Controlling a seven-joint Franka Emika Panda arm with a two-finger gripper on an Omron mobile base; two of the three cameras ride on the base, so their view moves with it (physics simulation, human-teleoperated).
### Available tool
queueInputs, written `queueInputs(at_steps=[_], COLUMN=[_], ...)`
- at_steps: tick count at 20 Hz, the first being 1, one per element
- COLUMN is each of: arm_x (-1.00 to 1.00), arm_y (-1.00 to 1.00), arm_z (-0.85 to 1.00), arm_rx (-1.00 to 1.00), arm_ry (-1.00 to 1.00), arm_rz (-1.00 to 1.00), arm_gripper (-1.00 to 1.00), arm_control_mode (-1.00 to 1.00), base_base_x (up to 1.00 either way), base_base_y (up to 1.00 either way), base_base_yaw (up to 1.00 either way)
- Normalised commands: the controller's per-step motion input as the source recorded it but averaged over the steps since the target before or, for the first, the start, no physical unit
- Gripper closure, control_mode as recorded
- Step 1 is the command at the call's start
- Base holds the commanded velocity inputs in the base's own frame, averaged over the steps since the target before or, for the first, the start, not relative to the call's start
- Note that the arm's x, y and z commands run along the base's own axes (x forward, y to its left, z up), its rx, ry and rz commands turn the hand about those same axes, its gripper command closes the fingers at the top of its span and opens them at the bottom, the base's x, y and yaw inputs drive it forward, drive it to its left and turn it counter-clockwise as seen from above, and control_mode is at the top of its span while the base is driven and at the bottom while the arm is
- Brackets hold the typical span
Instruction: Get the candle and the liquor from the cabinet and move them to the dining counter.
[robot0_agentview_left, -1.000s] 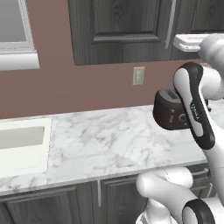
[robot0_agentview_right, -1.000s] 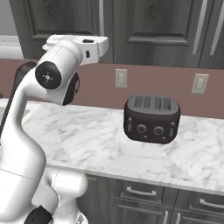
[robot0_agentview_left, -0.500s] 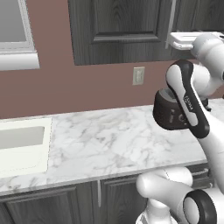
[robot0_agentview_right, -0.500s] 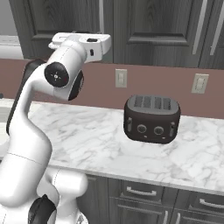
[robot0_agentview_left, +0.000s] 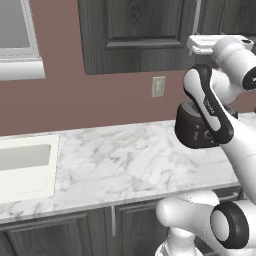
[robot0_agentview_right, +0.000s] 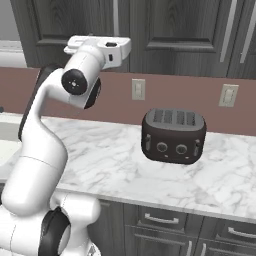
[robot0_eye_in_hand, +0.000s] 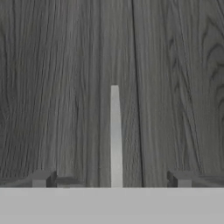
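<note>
Gripper wide open, nothing held, fingertips either side of the silver bar handle, still short of the dark grey wall cabinet door, which is closed. Below on the marble worktop: dark toaster under wall outlets; white sink at far left.

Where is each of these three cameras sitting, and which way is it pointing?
Left base view: behind the arm's left, facing the marble worktop, sink, toaster; arm at right.
Right base view: behind its right, facing the same worktop and toaster; arm at left.
Hand view: on the hand, facing the closed cabinet door and its silver handle; open claw tips below.
Both base views share toaster, worktop, wall cabinets.
</note>
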Motion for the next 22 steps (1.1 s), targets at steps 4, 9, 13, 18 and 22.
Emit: queueInputs(at_steps=[4,9,13,18,22], arm_x=[0.30,0.34,0.35,0.29,0.29], arm_y=[-0.01,-0.04,-0.03,-0.02,-0.02], arm_z=[0.04,0.01,0.00,0.04,0.00], arm_rx=[0.00,0.00,0.00,0.00,0.00], arm_ry=[0.00,0.00,0.00,0.00,0.00], arm_rz=[0.00,0.00,0.00,0.00,0.00], arm_gripper=[-1.00,-1.00,-1.00,-1.00,-1.00], arm_control_mode=[-1.00,-1.00,-1.00,-1.00,-1.00], base_base_x=[0.00,0.00,0.00,0.00,0.00], base_base_y=[0.00,0.00,0.00,0.00,0.00], base_base_yaw=[0.00,0.00,0.00,0.00,0.00])
